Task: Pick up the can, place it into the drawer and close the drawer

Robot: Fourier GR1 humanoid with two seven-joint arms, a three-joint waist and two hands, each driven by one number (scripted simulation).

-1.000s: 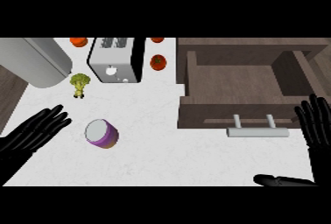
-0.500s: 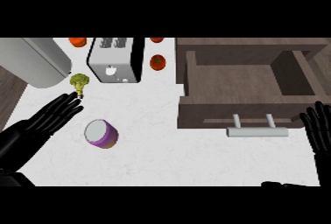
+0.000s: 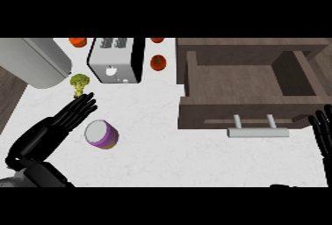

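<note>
My left robot hand (image 3: pixel 55 127) hovers spread just left of the purple can (image 3: pixel 101 134). My right robot hand (image 3: pixel 322 132) rests spread beside the open drawer (image 3: pixel 243 85).

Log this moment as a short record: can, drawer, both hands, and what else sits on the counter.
can: purple can standing upright on the white counter, not held
drawer: drawer pulled open, nothing seen inside, handle toward the robot
left hand: left hand open, fingers straight, just left of the can, fingertips near the broccoli
right hand: right hand open, resting at the view's right edge
other items: toaster, tomato
task stage: can not yet picked up
</note>
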